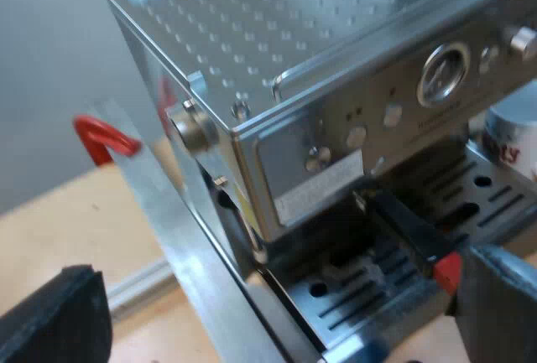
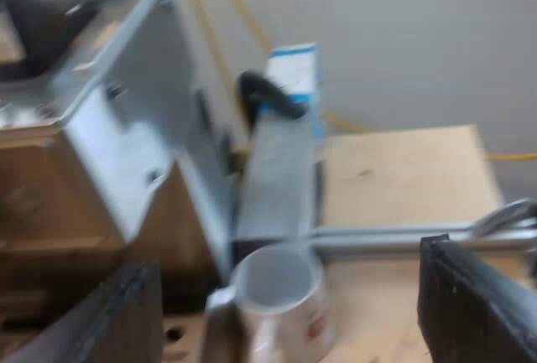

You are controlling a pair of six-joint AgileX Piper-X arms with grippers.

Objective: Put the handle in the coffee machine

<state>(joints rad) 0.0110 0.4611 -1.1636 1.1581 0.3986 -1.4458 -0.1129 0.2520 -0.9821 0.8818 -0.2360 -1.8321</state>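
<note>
Left gripper [image 1: 277, 296] hangs beside the espresso machine [image 1: 277, 61], its two black fingers spread wide with nothing between them. One finger is over the wooden desk [image 1: 67, 220]. The other is right by the red end [image 1: 447, 272] of the holder [image 1: 403, 225], and whether the two touch cannot be told. The holder sits locked into the machine's front under the control panel with the round gauge [image 1: 443, 74]. Its dark handle sticks out over the slotted drip tray [image 1: 474, 204]. A white mug [image 1: 513, 137] with red print stands farther along the tray. A red clamp [image 1: 101, 137] and a metal rail [image 1: 172, 237] lie by the machine's side.

The right gripper [image 2: 285, 262] also has its fingers spread well apart and grips nothing. Beyond the gap between them stands the mug [image 2: 277, 296], open side up, close to the machine's [image 2: 126, 128] base and untouched by either finger. Behind the mug a metal bar [image 2: 277, 178] rises with a black clamp [image 2: 268, 95] and a blue and white box [image 2: 294, 70] at its top, and the desk [image 2: 403, 170] stretches out beside it
</note>
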